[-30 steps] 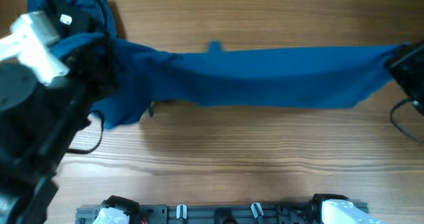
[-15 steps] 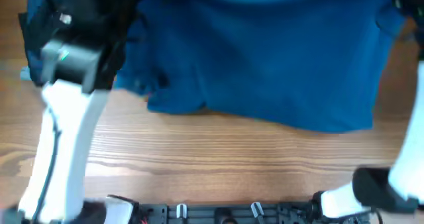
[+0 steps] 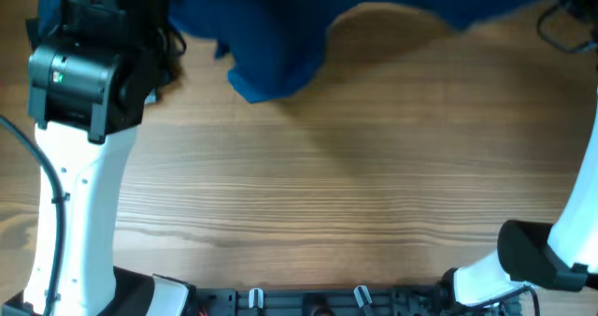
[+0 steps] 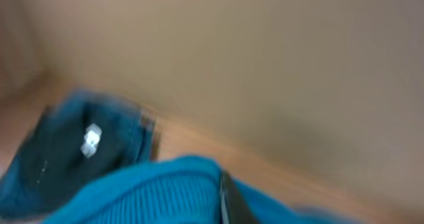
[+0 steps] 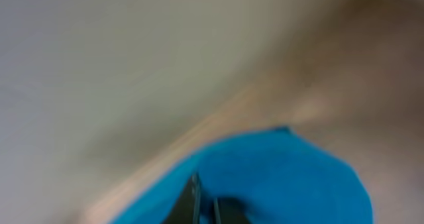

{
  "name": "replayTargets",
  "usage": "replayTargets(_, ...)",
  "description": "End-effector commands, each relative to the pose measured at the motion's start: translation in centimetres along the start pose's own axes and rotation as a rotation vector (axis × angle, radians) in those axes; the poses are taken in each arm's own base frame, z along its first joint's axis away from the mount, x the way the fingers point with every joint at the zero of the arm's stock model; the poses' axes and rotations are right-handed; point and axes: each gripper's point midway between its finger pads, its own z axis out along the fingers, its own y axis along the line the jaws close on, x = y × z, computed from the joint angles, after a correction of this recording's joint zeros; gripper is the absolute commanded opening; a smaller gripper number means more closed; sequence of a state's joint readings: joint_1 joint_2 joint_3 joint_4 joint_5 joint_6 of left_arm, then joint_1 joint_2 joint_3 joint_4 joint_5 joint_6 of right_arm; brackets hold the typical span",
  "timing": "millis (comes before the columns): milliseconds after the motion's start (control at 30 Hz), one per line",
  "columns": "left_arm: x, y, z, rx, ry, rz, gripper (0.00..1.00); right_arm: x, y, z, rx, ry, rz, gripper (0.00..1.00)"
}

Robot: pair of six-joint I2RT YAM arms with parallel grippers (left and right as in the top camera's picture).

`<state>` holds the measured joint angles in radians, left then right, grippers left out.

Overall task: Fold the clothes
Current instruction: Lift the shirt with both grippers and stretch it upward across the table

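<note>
Looks like the lift-and-spread step: medium-blue soft polo shirt (image 3: pixel 276 50) strung along frame top, clamped in left gripper (image 4: pixel 224 199) and right gripper (image 5: pixel 207 207). Next, likely: lay flat on wooden table (image 3: pixel 355 185), tension even.

Robot lab bench; wood-grain table (image 3: pixel 327 194) w/ arm-mount rail (image 3: pixel 308 300); plain beige wall (image 4: pixel 265 65).

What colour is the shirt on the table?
Plain medium blue, with no pattern. The shirt shows best in the overhead view.

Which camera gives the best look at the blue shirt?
The overhead view: it shows the blue shirt spread wide, one part drooping, though the top is cut off. The left wrist view shows only some ribbed fabric, the right a blurred patch.
</note>
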<state>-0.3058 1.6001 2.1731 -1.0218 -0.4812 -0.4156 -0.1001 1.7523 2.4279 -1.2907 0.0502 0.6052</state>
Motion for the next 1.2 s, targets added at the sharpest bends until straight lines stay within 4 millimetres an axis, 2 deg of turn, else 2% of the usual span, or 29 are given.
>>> replayTargets(0,6.6,0.4,1.5,-0.034,0.266,-0.096,0.08,2.8,-4.2,1.7,0.209,0.109,0.035,0.04)
replayTargets(67,11.8,1.2,1.2,-0.084,0.492,-0.108,0.06,5.6,-6.1,1.3,0.295,0.230,0.019,0.04)
replayTargets(200,17.4,3.0,1.4,-0.214,0.726,-0.036,0.09,8.3,-6.1,2.4,0.263,0.360,-0.037,0.05)
replayTargets(300,19.0,2.8,3.3,-0.246,0.762,-0.018,0.06,8.9,-6.4,3.6,0.273,0.374,-0.037,0.05)
replayTargets(400,18.3,0.6,7.2,-0.169,0.673,-0.019,0.04,7.2,-5.1,5.0,0.216,0.292,-0.017,0.05)
replayTargets(433,17.9,0.1,7.7,-0.147,0.648,-0.018,0.04,6.5,-4.6,5.3,0.195,0.263,-0.015,0.05)
replayTargets(533,12.4,-3.3,11.4,0.010,0.397,-0.030,0.04,2.6,-1.8,7.3,0.083,0.098,0.017,0.06)
replayTargets(600,7.8,-4.1,13.0,0.053,0.210,-0.058,0.04,-0.4,0.5,8.4,-0.007,-0.021,0.034,0.06)
replayTargets(633,3.8,-4.7,13.7,0.095,0.053,-0.056,0.05,-2.4,1.9,8.4,-0.066,-0.100,0.038,0.06)
replayTargets(667,-0.1,-5.3,13.1,0.129,-0.081,-0.040,0.09,-4.2,2.9,7.8,-0.113,-0.175,0.035,0.06)
replayTargets(700,-2.8,-5.4,12.2,0.128,-0.170,-0.048,0.09,-5.8,3.2,6.7,-0.137,-0.228,0.044,0.06)
replayTargets(733,-7.6,-5.0,9.1,0.116,-0.309,-0.076,0.08,-8.5,3.1,4.2,-0.161,-0.310,0.061,0.06)
replayTargets(767,-10.1,-5.0,6.7,0.133,-0.370,-0.084,0.06,-9.6,2.8,2.8,-0.165,-0.344,0.066,0.06)
replayTargets(833,-12.8,-4.4,2.4,0.154,-0.410,-0.090,0.04,-10.4,1.3,0.4,-0.132,-0.360,0.059,0.06)
replayTargets(867,-12.4,-4.0,1.2,0.159,-0.372,-0.072,0.04,-9.3,0.3,0.4,-0.094,-0.315,0.059,0.06)
replayTargets(900,-11.0,-3.9,1.1,0.168,-0.304,-0.042,0.04,-8.2,-0.6,0.7,-0.052,-0.270,0.061,0.06)
replayTargets(967,-5.5,-2.8,2.4,0.125,-0.080,0.010,0.04,-4.9,-2.8,1.9,0.043,-0.133,0.059,0.05)
replayTargets(1033,0.9,-0.6,4.1,0.009,0.159,0.006,0.04,-2.3,-4.9,2.3,0.138,-0.033,0.059,0.04)
replayTargets(1100,3.5,0.2,5.3,-0.043,0.250,0.009,0.04,-1.5,-5.6,2.2,0.173,-0.005,0.057,0.04)
replayTargets(1167,4.1,0.3,5.1,-0.052,0.276,-0.019,0.04,-1.2,-5.8,1.6,0.179,0.005,0.055,0.04)
